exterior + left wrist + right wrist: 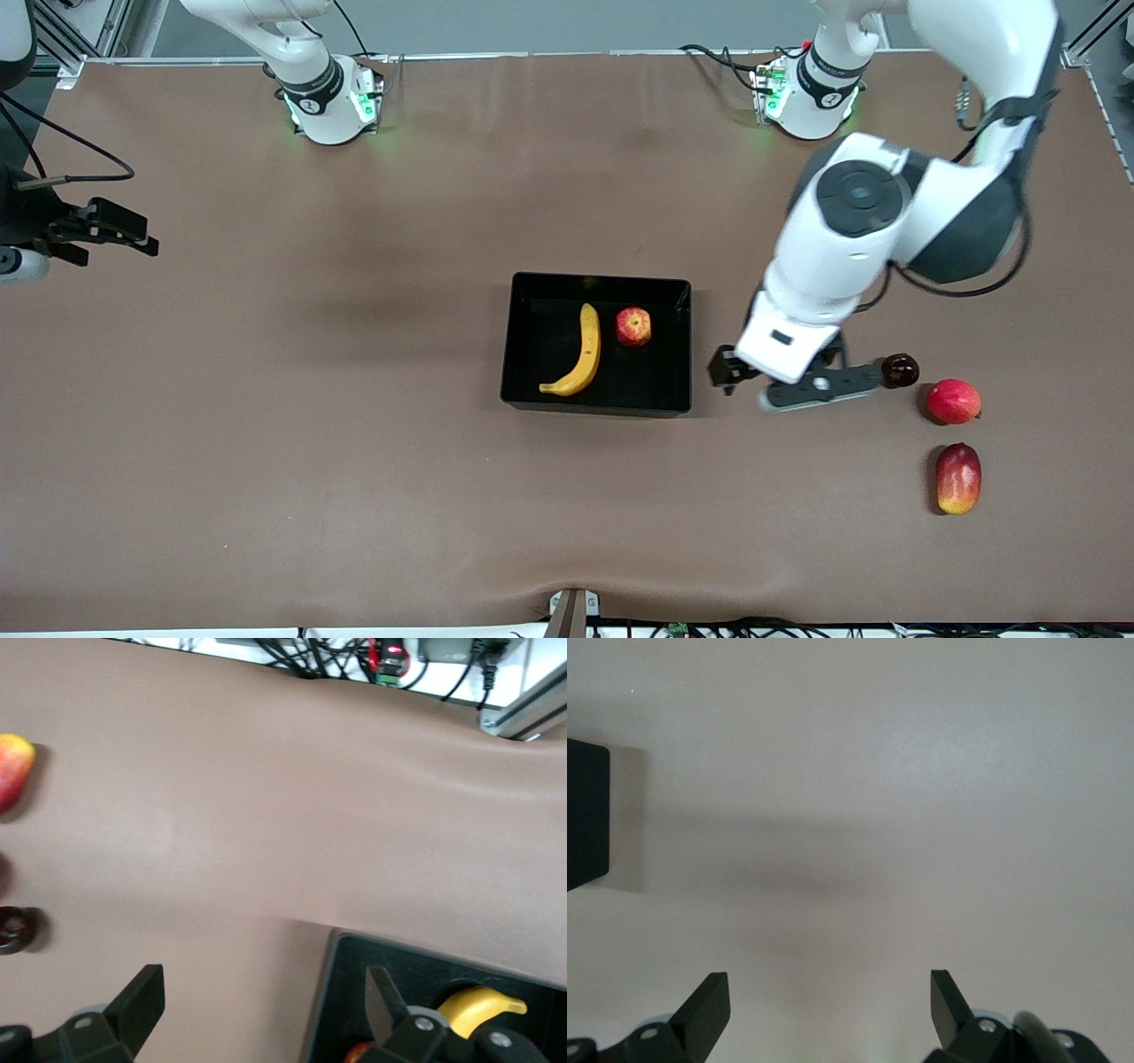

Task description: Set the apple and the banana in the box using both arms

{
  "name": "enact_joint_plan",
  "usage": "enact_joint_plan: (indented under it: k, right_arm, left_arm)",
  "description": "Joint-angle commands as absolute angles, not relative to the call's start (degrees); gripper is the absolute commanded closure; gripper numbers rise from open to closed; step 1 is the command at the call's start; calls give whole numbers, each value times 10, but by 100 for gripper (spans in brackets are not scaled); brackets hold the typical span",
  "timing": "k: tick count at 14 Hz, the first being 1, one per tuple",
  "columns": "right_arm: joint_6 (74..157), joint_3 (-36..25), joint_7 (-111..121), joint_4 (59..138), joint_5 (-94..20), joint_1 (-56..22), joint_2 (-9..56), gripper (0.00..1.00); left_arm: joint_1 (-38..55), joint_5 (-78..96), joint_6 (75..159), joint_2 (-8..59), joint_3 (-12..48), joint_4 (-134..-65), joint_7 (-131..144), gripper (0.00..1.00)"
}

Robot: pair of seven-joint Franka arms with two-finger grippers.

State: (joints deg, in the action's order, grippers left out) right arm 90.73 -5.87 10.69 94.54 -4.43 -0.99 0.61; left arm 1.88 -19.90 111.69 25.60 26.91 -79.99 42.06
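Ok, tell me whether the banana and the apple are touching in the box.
Apart. The front view shows black floor of the box between the banana and the apple.

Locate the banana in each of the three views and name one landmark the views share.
Front view: the banana lies in the box, beside the apple.
Left wrist view: only part of it shows, inside the box, past one finger of the left gripper.
Right wrist view: not in it.
Shared landmark: the black box; one corner shows in the right wrist view.
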Motion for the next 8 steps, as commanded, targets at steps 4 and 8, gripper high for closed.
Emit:
enact_joint_plan:
  k: [4,8]
  right_arm:
    - [915,-61,113,959,-53,-13,-4,0]
    - [923,-61,113,959,-53,-14,-4,0]
  left_arm:
    - [-64,-146,1059,171,275,-821,298,0]
    - [-110,-139,1023,139,275,-822,198,0]
